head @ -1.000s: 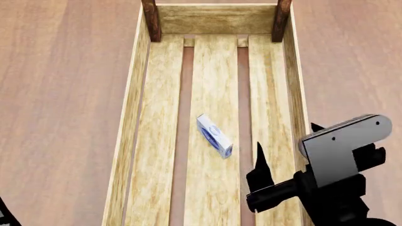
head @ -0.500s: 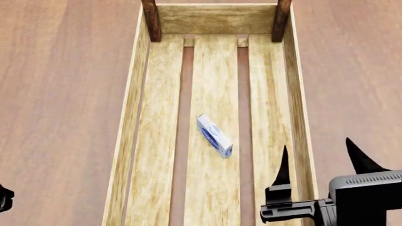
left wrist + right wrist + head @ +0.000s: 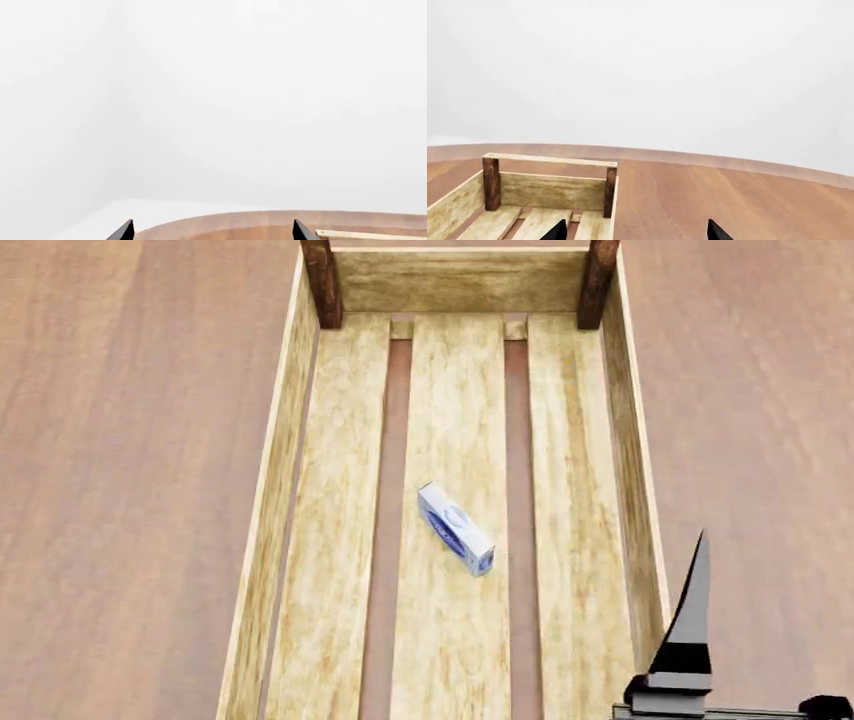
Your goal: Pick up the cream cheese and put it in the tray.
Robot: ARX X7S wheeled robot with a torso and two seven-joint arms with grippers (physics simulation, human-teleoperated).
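Observation:
The cream cheese [image 3: 455, 528], a small white box with a blue oval logo, lies flat and slanted on the middle slat inside the tray [image 3: 274, 490]. Nothing touches it. In the head view only one dark finger [image 3: 690, 615] of my right gripper shows, standing at the tray's near right wall, well apart from the box. In the right wrist view the right gripper [image 3: 635, 232] is open and empty, looking over the tray's far end [image 3: 550, 190]. My left gripper [image 3: 212, 232] is open and empty too, with a corner of the tray [image 3: 367, 234] beside it. The head view does not show the left gripper.
The tray rests on a brown wooden table [image 3: 134, 440] that spreads on both sides of it. Dark brown corner posts [image 3: 320, 285] stand at the tray's far end. The wrist views show the table's curved far edge [image 3: 727, 162] against a white wall.
My right gripper has drawn back toward the near right corner of the head view, so only one finger shows now. The cream cheese has not moved. The left arm has left the lower-left edge.

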